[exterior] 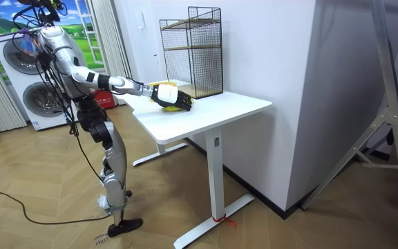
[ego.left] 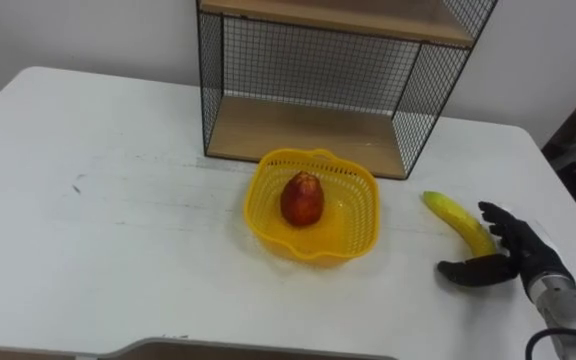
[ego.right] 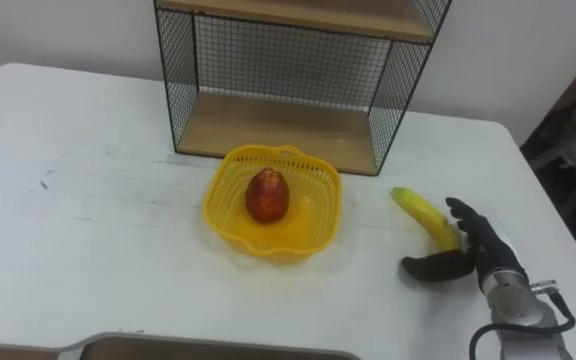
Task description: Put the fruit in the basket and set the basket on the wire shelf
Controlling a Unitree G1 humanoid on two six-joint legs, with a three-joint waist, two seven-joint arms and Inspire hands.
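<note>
- The white rectangular table [ego.left: 118, 220] carries everything. Its left half is bare and gives wide room for moving, while its right edge lies close beyond the hand.
- The black wire shelf with wooden boards [ego.left: 308, 70] stands at the far edge. Its lower board is open to the front, directly behind the basket.
- The yellow plastic mesh basket [ego.left: 258, 222] sits mid-table, just in front of the shelf and well clear of the near edge.
- The long yellow banana [ego.left: 456, 218] lies flat between the basket and the right edge, touching neither.
- The robot's right hand [ego.left: 520, 252] is at the banana's near end, fingers spread over it and thumb apart below, not closed. The step in hand looks like grasping the banana. Next it must close, lift and carry the banana left over the basket's rim.
- The red rounded fruit [ego.left: 302, 199] already sits in the basket.
</note>
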